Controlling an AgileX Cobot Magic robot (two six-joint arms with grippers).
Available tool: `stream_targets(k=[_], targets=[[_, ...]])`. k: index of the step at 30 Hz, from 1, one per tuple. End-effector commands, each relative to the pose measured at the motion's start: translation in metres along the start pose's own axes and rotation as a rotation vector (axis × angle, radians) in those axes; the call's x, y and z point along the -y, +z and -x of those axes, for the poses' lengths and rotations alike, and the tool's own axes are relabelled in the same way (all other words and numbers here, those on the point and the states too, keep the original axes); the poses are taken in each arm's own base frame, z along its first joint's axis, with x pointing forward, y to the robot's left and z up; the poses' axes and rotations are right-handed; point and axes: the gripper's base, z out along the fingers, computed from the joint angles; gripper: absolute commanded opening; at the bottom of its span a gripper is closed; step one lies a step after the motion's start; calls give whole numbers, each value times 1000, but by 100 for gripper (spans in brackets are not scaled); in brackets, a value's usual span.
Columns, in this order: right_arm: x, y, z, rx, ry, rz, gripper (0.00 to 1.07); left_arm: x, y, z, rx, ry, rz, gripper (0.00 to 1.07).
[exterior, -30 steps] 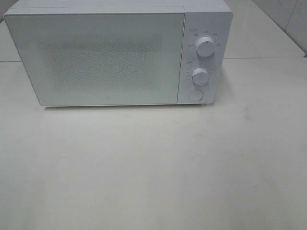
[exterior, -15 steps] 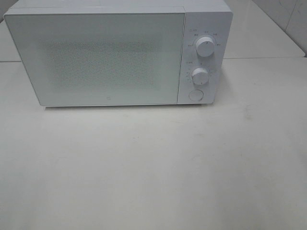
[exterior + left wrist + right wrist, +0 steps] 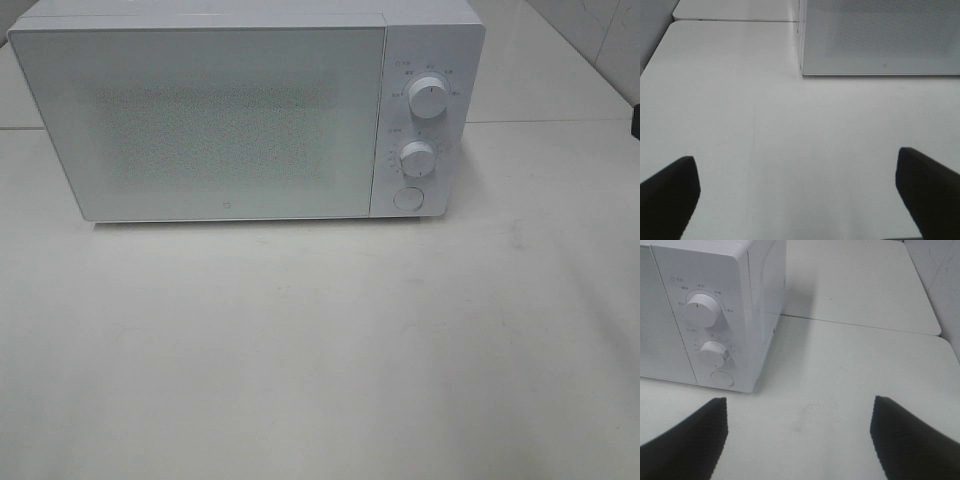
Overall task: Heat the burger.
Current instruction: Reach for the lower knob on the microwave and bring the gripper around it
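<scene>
No burger in any view; can't tell if it's behind the shut frosted door (image 3: pixel 200 120) of the boxy white microwave (image 3: pixel 430 45). The left hand (image 3: pixel 795 167) and right hand (image 3: pixel 800 405) are both spread wide & empty over the pale worktop (image 3: pixel 320 350). Risk: I twist the lower round white knob (image 3: pixel 713 352) w/ nothing inside, so the oven runs empty.

The matte white rectangular tabletop (image 3: pixel 320 350) fills the near and middle area. A second white tabletop (image 3: pixel 545 70) abuts its far edge, and a thin dark seam (image 3: pixel 550 122) separates the two. A pale grey tiled surface (image 3: pixel 610 35) (wall or floor, not determinable) lies beyond the far right corner. Lighting is even and diffuse.
</scene>
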Motion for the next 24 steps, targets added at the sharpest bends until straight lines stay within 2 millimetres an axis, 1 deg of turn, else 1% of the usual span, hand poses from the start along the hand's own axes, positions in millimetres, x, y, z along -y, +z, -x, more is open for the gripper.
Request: stream_targets(k=[1, 3, 4, 6, 7, 8, 10, 11, 13, 14, 16, 18, 19, 20, 21, 22, 23, 24], targets=[[0, 13, 0, 30, 8, 3, 76, 1, -3, -1, 17, -6, -3, 100], [0, 16, 1, 38, 11, 5, 76, 1, -3, -1, 17, -6, -3, 100], [0, 24, 0, 44, 14, 9, 76, 1, -3, -1, 17, -6, -3, 100], [-1, 26, 1, 57, 15, 11, 76, 1, -3, -1, 17, -6, -3, 100], [-1, 34, 1, 76, 15, 15, 76, 1, -3, -1, 17, -6, -3, 100], [-1, 34, 1, 76, 15, 15, 76, 1, -3, -1, 17, -6, -3, 100], [-2, 43, 2, 125, 16, 24, 76, 1, -3, -1, 17, -6, -3, 100], [-2, 43, 2, 125, 16, 24, 76, 1, -3, -1, 17, -6, -3, 100], [-3, 52, 3, 168, 15, 34, 76, 1, -3, -1, 17, -6, -3, 100], [-3, 52, 3, 168, 15, 34, 76, 1, -3, -1, 17, -6, -3, 100], [-4, 62, 0, 186, 14, 39, 76, 1, -3, -1, 17, -6, -3, 100], [-4, 64, -2, 202, 14, 40, 76, 1, -3, -1, 17, -6, -3, 100], [-3, 69, -8, 225, 21, 31, 76, 1, -3, -1, 17, -6, -3, 100], [-3, 69, -8, 225, 21, 31, 76, 1, -3, -1, 17, -6, -3, 100], [-1, 73, -17, 246, 27, 11, 76, 1, -3, -1, 17, -6, -3, 100], [0, 74, -21, 251, 29, 0, 76, 1, -3, -1, 17, -6, -3, 100], [0, 74, -21, 251, 29, 0, 76, 1, -3, -1, 17, -6, -3, 100], [-1, 77, -32, 242, 49, -20, 76, 1, -3, -1, 17, -6, -3, 100]])
